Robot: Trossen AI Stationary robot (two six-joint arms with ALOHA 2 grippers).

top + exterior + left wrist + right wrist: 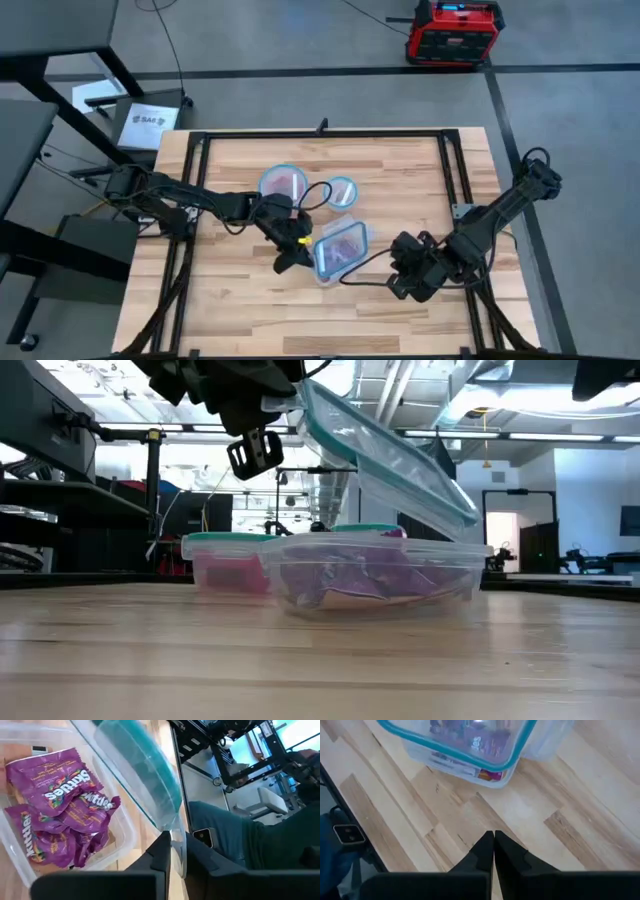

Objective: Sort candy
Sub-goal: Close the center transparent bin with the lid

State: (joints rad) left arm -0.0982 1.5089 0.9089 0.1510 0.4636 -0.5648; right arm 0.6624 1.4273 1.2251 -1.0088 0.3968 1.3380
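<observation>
left hand (pixel 177 851) gripping lid (pixel 135 765) (tilted), purple candy (pixel 60 815)

Glossy purple foil-like candy packets (pixel 60 815) lie crinkled inside a clear, smooth plastic rectangular container (pixel 375 575); its transparent teal-rimmed plastic lid (pixel 135 775) gleams above. The pale wooden table (pixel 530 820) shows matt, planked grain, edged by a black metal frame (pixel 320 134).

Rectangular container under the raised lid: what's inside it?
The rectangular container holds a pile of purple Skittles packets. The left gripper holds the lid tilted above it. What lies under the pile is hidden.
</observation>
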